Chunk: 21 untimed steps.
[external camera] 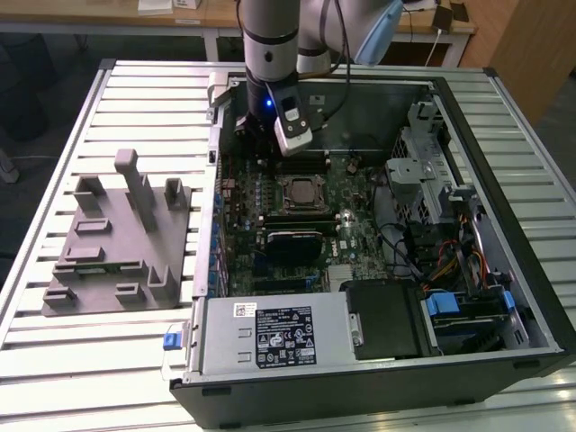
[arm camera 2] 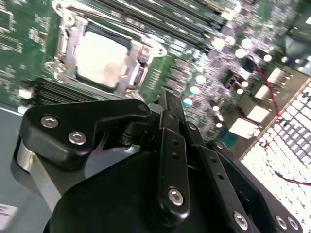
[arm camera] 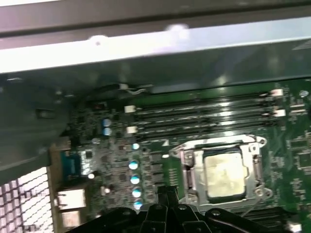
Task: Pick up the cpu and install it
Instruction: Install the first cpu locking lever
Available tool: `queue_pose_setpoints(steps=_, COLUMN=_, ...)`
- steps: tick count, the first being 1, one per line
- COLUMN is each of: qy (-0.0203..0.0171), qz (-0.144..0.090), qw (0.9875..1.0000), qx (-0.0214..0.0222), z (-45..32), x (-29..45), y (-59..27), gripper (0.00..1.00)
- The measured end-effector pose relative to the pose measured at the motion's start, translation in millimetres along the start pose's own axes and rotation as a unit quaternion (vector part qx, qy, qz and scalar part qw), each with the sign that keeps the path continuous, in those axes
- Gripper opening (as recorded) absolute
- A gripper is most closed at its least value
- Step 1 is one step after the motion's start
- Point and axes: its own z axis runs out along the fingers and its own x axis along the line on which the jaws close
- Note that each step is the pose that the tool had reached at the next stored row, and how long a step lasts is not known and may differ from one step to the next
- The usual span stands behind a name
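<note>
End effector: fingers drawn together with nothing between them; it hangs over the motherboard just beside the socket and is not touching the cpu.
Arm: comes straight down from the top of the exterior view into the open computer case, wrist pointing down, on the far side of the socket.
Cpu: seated in the socket on the motherboard, ringed by the socket's metal frame; whether the frame is latched I cannot tell.
Cpu facing: lies flat with its pale silver top upward; it is near square, so no long axis stands out, and its edges run parallel to the memory slots beside it.
Fixture block: grey, on the slatted table at the exterior view's left, well apart from the case.
Writing: a white label sits on the metal box at the case's near edge; its print cannot be made out.
</note>
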Motion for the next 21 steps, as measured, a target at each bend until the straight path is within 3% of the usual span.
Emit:
queue_pose_setpoints(steps=2, qy=0.0002, qz=0.000, qw=1.0000, qx=-0.0019, z=-0.1, x=4.2, y=-0.6, gripper=0.11)
queue_pose_setpoints(steps=3, qy=0.0007, qz=0.000, qw=1.0000, qx=-0.0056, z=-0.1, x=5.7, y=-0.8, gripper=0.11)
queue_pose_setpoints(steps=5, qy=0.0025, qz=0.000, qw=0.9998, qx=-0.0190, z=-0.1, x=7.4, y=-1.0, gripper=0.11)
queue_pose_setpoints(steps=7, qy=0.0049, qz=0.001, qw=0.9993, qx=-0.0372, z=-0.2, x=8.1, y=-1.1, gripper=0.11)
queue_pose_setpoints(steps=9, qy=0.0066, qz=0.001, qw=0.9988, qx=-0.0491, z=-0.7, x=8.2, y=-1.1, gripper=0.11)
queue_pose_setpoints(steps=10, qy=0.0069, qz=0.001, qw=0.9987, qx=-0.0513, z=-1.4, x=8.1, y=-1.1, gripper=0.11)
queue_pose_setpoints(steps=14, qy=0.0070, qz=0.001, qw=0.9986, qx=-0.0525, z=-5.3, x=8.1, y=-1.0, gripper=0.11)
queue_pose_setpoints(steps=16, qy=0.0075, qz=0.001, qw=0.9983, qx=-0.0571, z=-6.1, x=8.0, y=-1.0, gripper=0.11)
queue_pose_setpoints(steps=21, qy=0.0118, qz=0.002, qw=0.9960, qx=-0.0886, z=-6.9, x=8.1, y=-1.0, gripper=0.11)
